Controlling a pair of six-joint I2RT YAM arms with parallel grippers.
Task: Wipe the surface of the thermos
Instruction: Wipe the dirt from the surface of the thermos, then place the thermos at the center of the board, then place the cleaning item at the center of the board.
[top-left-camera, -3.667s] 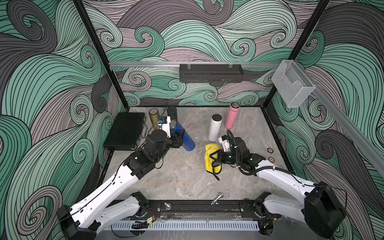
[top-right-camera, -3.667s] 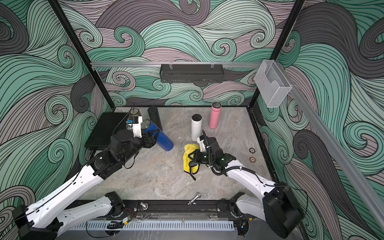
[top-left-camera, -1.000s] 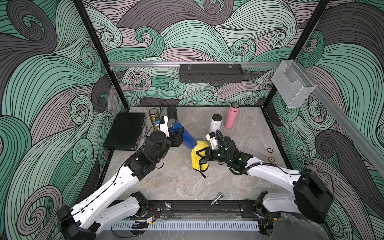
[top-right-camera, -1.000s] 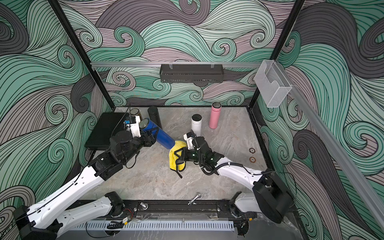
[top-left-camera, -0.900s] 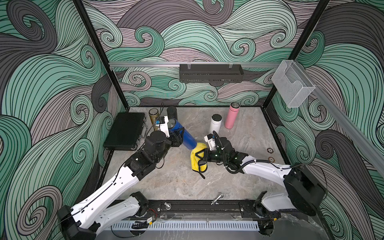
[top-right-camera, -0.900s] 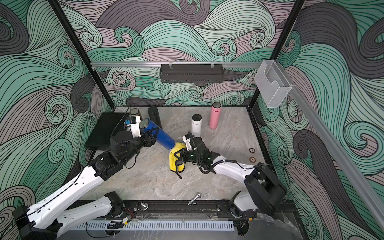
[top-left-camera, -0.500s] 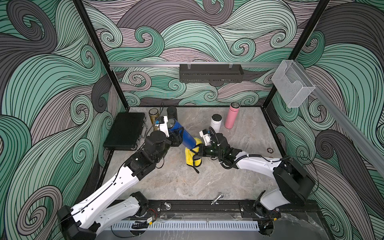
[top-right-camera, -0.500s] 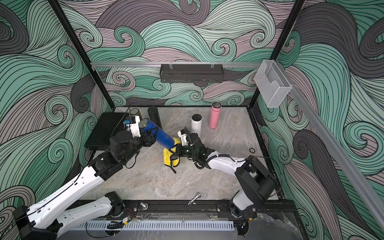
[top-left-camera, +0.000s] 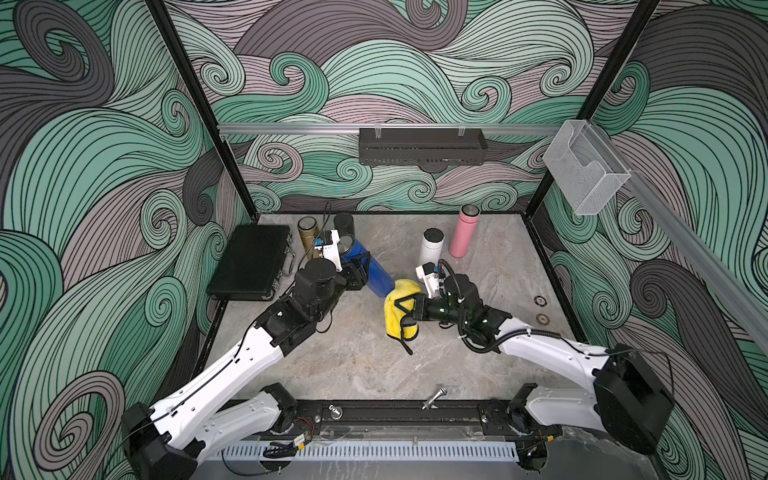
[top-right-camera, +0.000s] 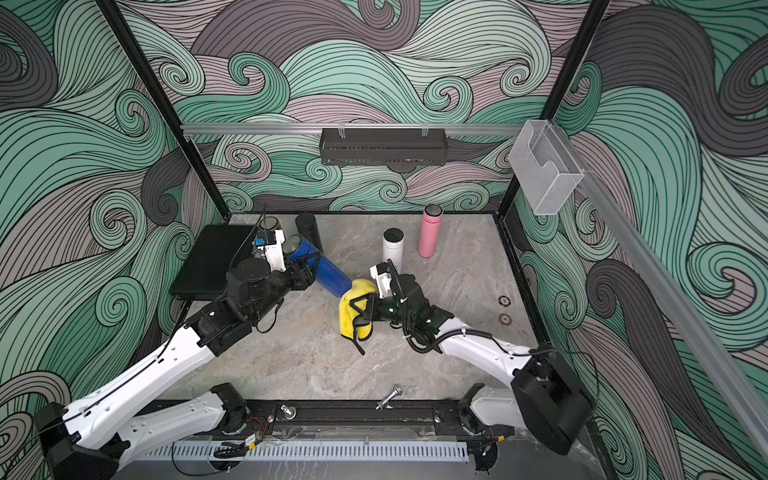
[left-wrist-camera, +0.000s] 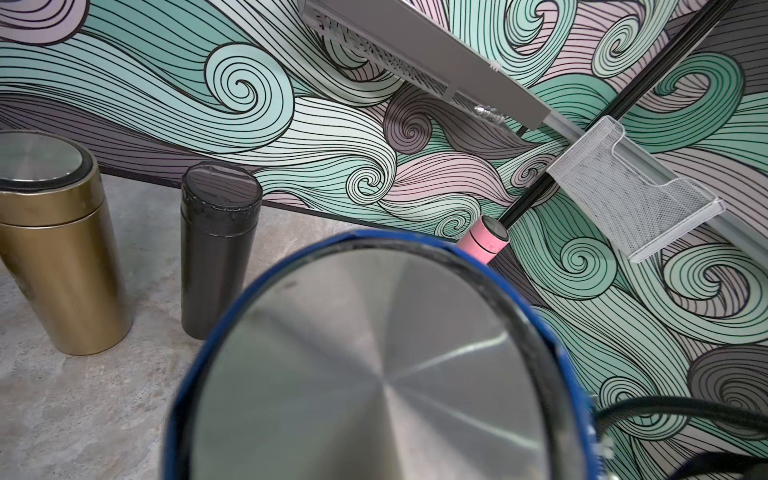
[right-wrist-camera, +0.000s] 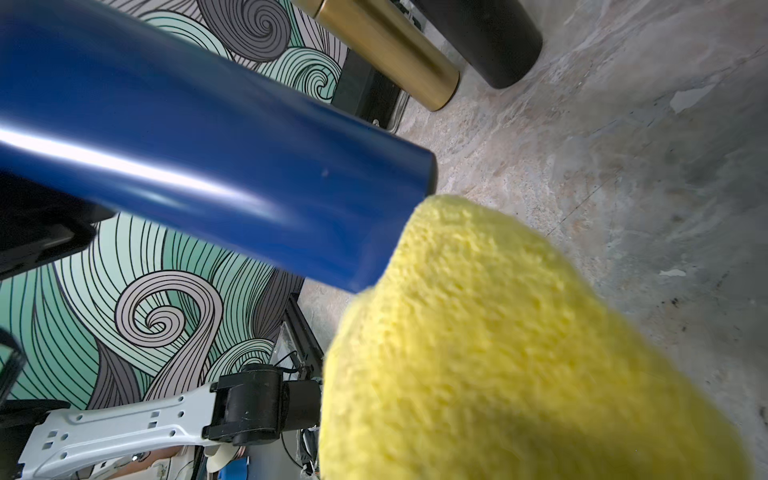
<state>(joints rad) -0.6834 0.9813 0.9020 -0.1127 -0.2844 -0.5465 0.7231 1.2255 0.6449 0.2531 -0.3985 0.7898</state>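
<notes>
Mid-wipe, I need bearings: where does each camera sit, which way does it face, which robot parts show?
Top views: high over the front rail, looking down toward the back wall; both arms show, left gripper shut on the blue thermos, right gripper shut on the yellow cloth at its base.
Left wrist: close on the steel lid, facing the back wall; only a black cable shows.
Right wrist: above the yellow cloth, facing blue thermos and left arm.
Shared: both wrist views show the gold thermos and black thermos.

Back-left is crowded by the black case (top-left-camera: 249, 266), gold thermos (top-left-camera: 306, 235) and black thermos (top-left-camera: 344, 223); the middle's blocked by the blue thermos (top-left-camera: 374, 274) and yellow cloth (top-left-camera: 391, 320). Front tabletop (top-left-camera: 357, 370) is left wide open.
</notes>
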